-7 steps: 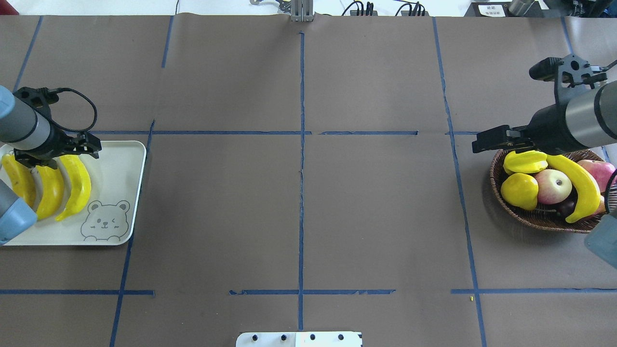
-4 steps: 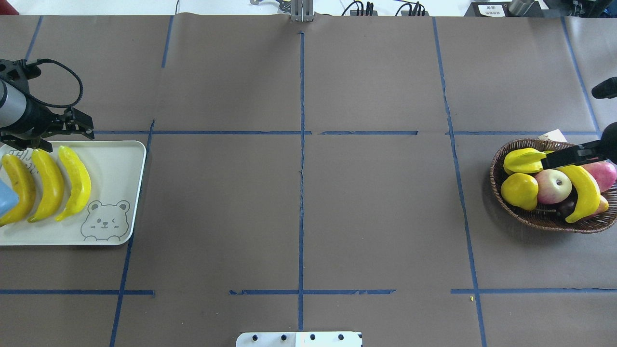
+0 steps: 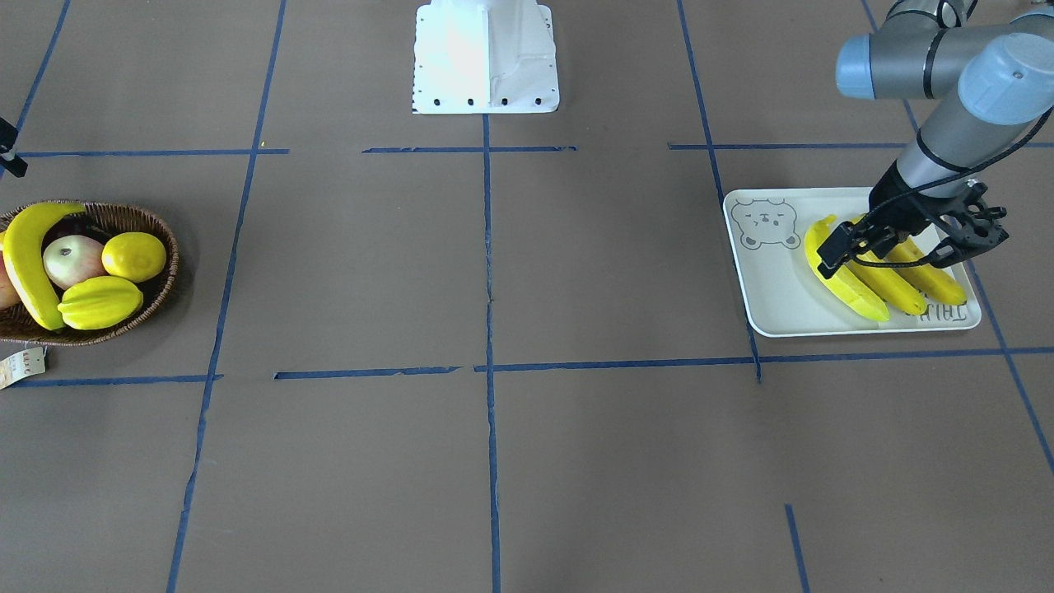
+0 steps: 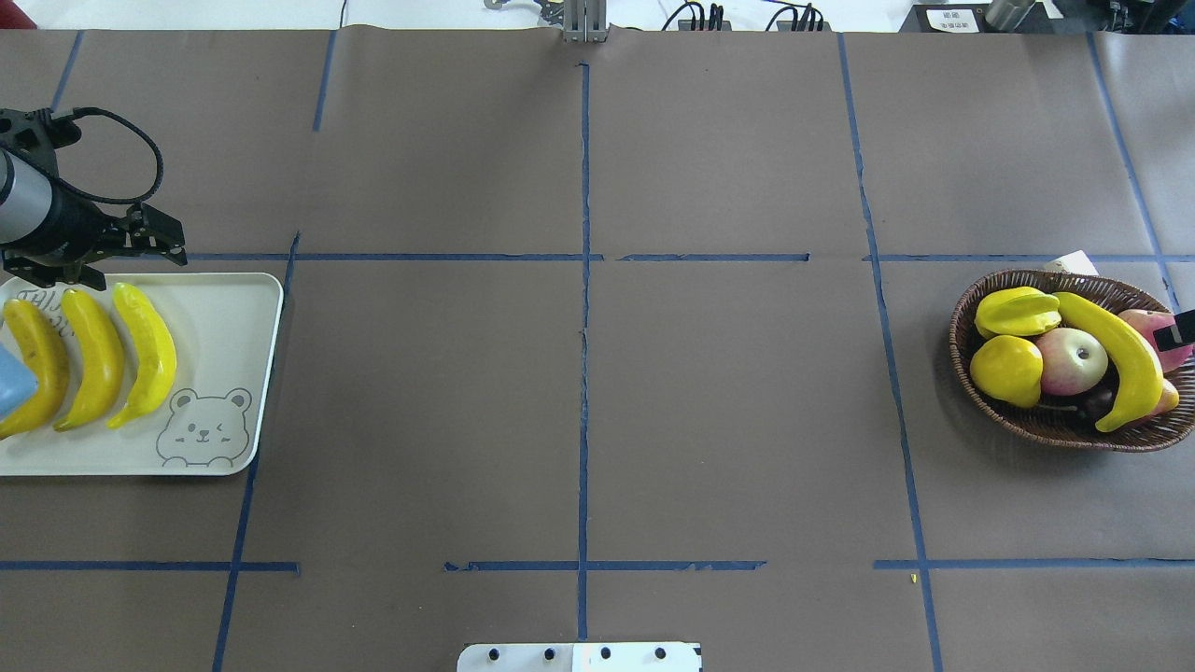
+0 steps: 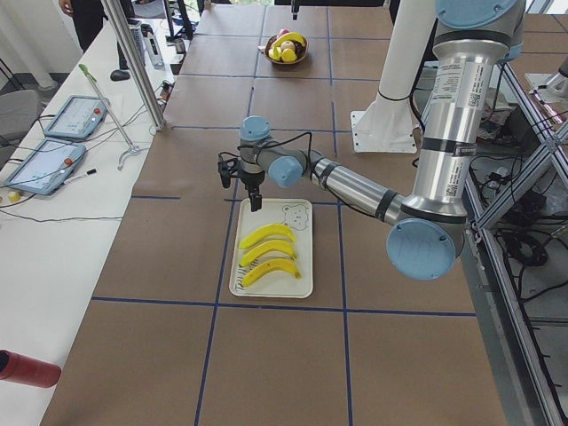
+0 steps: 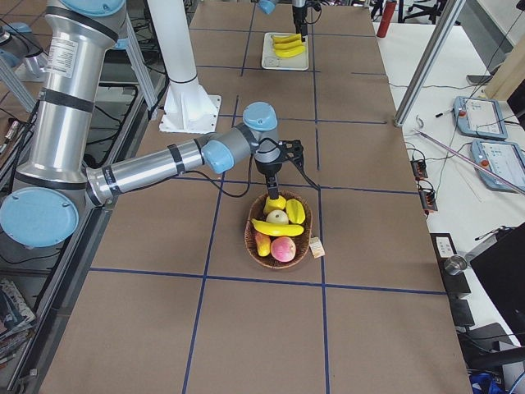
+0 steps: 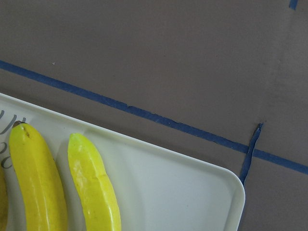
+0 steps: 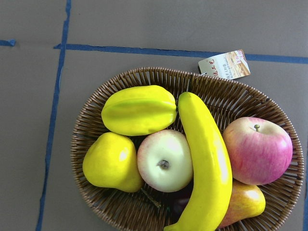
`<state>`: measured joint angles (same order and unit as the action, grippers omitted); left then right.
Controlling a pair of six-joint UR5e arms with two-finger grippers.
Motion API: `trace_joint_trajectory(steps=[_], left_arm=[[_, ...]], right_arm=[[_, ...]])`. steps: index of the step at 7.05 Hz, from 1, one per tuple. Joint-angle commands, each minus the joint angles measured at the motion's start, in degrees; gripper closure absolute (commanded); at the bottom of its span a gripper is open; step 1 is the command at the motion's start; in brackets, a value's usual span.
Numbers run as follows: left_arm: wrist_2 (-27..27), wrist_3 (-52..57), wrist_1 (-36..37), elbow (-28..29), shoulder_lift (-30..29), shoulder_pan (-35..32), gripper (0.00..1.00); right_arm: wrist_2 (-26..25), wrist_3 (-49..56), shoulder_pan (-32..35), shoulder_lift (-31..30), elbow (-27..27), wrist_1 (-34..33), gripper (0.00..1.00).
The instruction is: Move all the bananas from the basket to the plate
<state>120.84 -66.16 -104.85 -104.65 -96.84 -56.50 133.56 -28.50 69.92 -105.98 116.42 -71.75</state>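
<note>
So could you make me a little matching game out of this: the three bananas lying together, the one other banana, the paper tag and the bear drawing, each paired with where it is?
Things:
1. three bananas
2. fourth banana
3. paper tag
4. bear drawing

Places:
A. on the table, just outside the basket rim
B. printed on a bare corner of the plate
C. side by side on the plate
D. in the basket, on top of other fruit

Pairs: 1-C, 2-D, 3-A, 4-B.
</note>
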Motion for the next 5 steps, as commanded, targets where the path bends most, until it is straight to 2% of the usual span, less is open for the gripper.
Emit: trace_joint_trajectory(steps=[1, 2, 3, 5], left_arm=[[0.01, -0.02, 0.0, 0.06, -0.02, 0.17, 0.0], [0.01, -0.02, 0.0, 0.06, -0.02, 0.17, 0.0], [0.01, -0.02, 0.0, 0.06, -0.11, 0.17, 0.0], [0.01, -0.02, -0.09, 0.06, -0.19, 0.17, 0.0]], right_arm=[[3.36, -4.68, 0.22, -0.63, -12.03, 17.69, 0.0], [3.46, -8.38, 0.22, -0.02, -16.7, 23.79, 0.0], [3.72, -8.76, 0.22, -0.02, -18.75, 25.94, 0.0], [3.73, -8.77, -0.04, 0.07, -20.17, 25.96, 0.0]])
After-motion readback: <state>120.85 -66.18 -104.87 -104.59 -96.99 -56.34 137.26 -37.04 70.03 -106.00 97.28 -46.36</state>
